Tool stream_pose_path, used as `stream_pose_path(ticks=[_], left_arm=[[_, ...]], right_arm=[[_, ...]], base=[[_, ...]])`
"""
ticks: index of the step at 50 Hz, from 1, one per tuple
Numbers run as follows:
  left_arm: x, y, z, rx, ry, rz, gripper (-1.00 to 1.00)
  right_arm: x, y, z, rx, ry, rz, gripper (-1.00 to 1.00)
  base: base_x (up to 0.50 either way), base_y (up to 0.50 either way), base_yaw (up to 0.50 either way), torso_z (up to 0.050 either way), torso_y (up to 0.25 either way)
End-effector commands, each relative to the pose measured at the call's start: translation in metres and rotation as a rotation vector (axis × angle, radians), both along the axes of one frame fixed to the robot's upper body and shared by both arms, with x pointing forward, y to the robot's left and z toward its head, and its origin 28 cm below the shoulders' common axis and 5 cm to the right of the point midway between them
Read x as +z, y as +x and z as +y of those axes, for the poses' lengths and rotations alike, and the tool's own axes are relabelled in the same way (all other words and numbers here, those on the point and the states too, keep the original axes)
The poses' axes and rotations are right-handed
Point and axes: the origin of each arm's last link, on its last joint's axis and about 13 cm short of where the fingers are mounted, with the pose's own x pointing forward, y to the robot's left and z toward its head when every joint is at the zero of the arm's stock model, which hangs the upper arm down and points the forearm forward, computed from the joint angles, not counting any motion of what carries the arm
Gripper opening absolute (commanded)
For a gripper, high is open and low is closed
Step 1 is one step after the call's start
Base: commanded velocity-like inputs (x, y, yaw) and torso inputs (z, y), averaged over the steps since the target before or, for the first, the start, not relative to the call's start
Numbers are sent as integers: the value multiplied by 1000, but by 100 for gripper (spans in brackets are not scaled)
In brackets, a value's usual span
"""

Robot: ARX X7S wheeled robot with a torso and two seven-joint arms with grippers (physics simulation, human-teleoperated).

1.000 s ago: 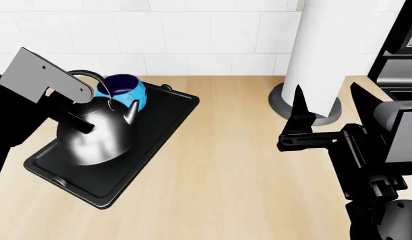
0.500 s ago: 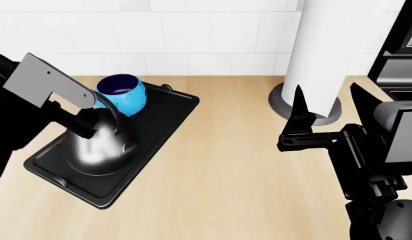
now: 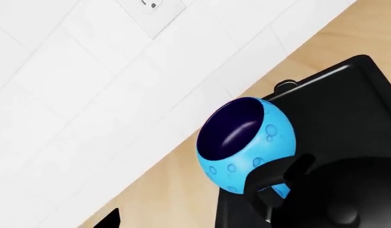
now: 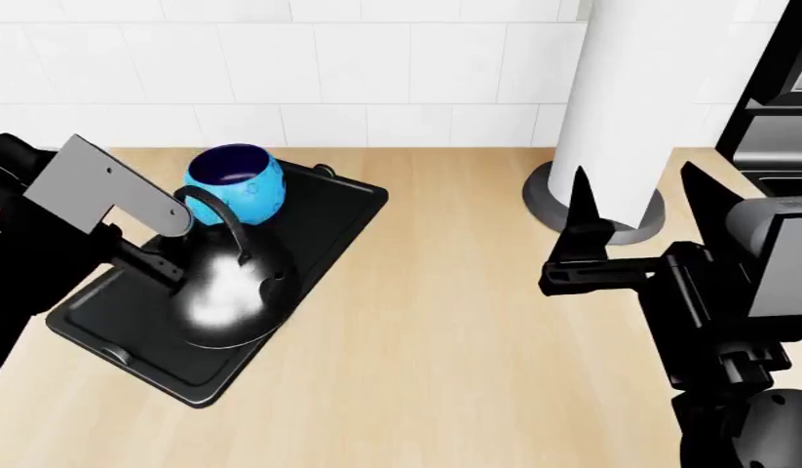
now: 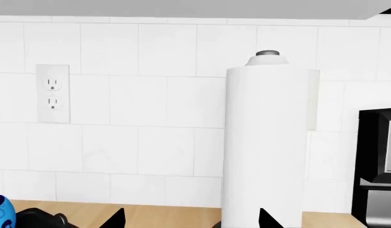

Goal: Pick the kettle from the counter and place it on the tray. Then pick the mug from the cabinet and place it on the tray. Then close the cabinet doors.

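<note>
The kettle now sits lower on the tray, nearer its front than before, beside the mug, the left hand open and no longer gripping its handle, so only the cabinet doors remain.

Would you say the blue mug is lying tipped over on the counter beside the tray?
No, the mug stands upright on the tray, its opening facing up, just behind the kettle.
</note>
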Motion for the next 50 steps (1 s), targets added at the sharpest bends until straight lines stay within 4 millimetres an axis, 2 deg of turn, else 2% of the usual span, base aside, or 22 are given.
stream_pose_path(ticks=[1,14,28,34,42,50], left_arm=[[-2,0,1,10,4,15,100],[0,-11,5,2,-11,37,100],[7,-52,26,8,-81,11,100],[23,-67,30,-40,-181,-122,100],[48,-77,30,-89,-390,-359,100],[64,-79,14,-121,-597,-571,100]], right_arm=[[-1,1,0,0,1,2,100],[-1,1,0,-1,3,2,100],[-1,1,1,7,3,3,100],[-2,3,2,11,4,6,100],[-4,6,2,15,9,11,100],[-8,5,3,26,19,4,100]], base=[[0,0,0,0,0],[0,0,0,0,0],[0,0,0,0,0],[0,0,0,0,0],[0,0,0,0,0],[0,0,0,0,0]])
